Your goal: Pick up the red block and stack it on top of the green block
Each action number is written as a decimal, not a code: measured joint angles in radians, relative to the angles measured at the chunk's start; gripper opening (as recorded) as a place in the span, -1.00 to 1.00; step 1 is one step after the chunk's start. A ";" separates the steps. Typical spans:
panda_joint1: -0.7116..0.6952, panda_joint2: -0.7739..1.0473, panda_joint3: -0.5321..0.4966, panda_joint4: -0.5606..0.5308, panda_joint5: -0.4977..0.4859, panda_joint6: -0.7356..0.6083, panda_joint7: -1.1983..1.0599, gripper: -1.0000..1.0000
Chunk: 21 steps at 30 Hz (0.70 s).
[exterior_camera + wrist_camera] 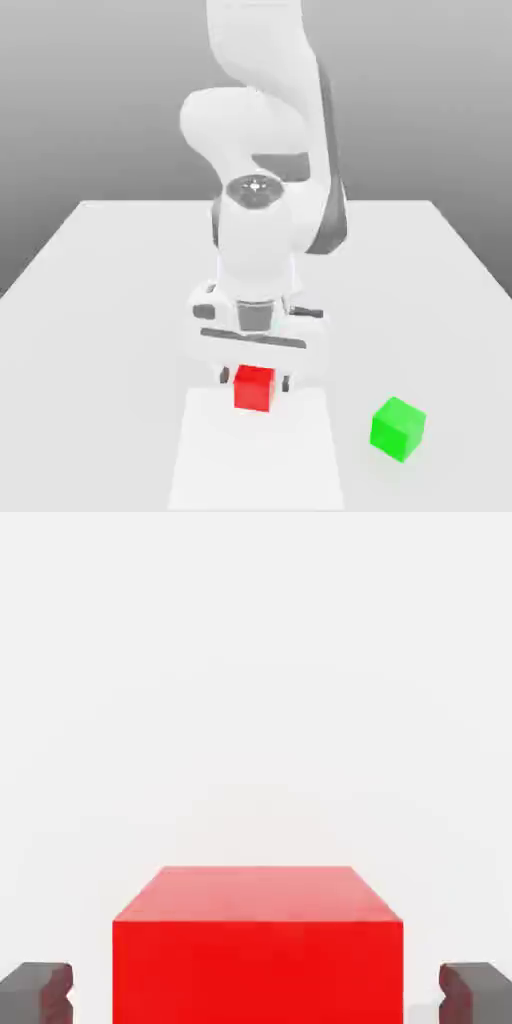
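You've got the red block (pixel 254 389) as landmark. Its upper part runs up under the gripper (pixel 255 381) body in the exterior view, and the hand view's frame edge cuts off its near face. Both fingertips (pixel 55 994) are cropped there too. Your gripper is wide open, one finger on either side of the red block, a gap showing on both sides; no grip on it. Green block (pixel 397 429) sits on the counter (pixel 90 350), well apart from the red block, toward the exterior view's right, turned cornerwise. Pale white patch (pixel 256 460) spreads on the counter under the red block.
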 joint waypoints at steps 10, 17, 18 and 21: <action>-0.007 -0.183 0.015 -0.026 0.026 -0.157 -0.019 -1.00; 0.099 -0.230 0.095 0.104 0.014 -0.334 -0.144 -1.00; 0.137 -0.216 0.117 0.140 0.013 -0.356 -0.176 -1.00; 0.250 -0.170 0.164 0.248 0.017 -0.419 -0.278 -1.00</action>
